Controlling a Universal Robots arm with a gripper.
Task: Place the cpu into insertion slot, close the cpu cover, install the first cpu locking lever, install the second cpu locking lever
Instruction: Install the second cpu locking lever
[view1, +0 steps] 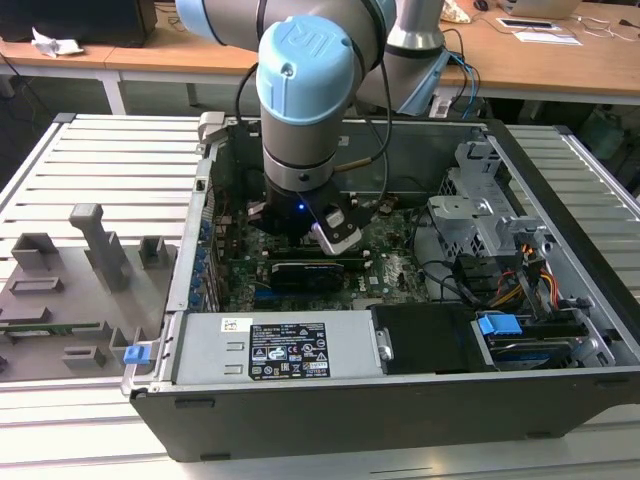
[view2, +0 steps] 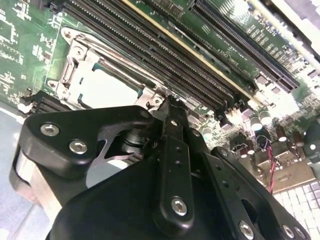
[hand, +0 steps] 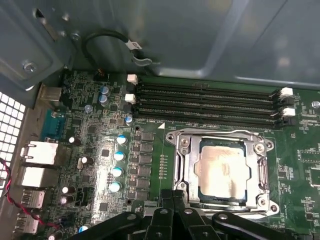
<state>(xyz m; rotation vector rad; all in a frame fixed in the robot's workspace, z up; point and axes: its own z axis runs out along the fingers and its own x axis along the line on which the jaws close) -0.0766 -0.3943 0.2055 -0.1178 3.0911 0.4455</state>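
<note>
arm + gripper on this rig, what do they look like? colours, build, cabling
The arm is silver-grey tubing with pale blue round joint caps, one embossed with a logo. A black cable runs down beside it, and a small blue light glows at the black wrist. The gripper is matte black: flat linkage bars pinned with silver screws and washers, narrowing to slim fingers. Its black links also show in the first wrist view.

An open computer case (view1: 560, 200) is seen lying on a slatted metal table (view1: 100, 160) in the exterior view. A grey power supply box (view1: 270, 348) with a black label (view1: 288, 352) is set along the case's near edge, and a blue clip (view1: 498, 326) is fixed near its corner towards the exterior view's left. Grey holders (view1: 95, 245) are stood on the table beside the case. Four long black memory slots (hand: 205, 105) are mounted on the green circuit board (hand: 90, 135) in the first wrist view.
</note>
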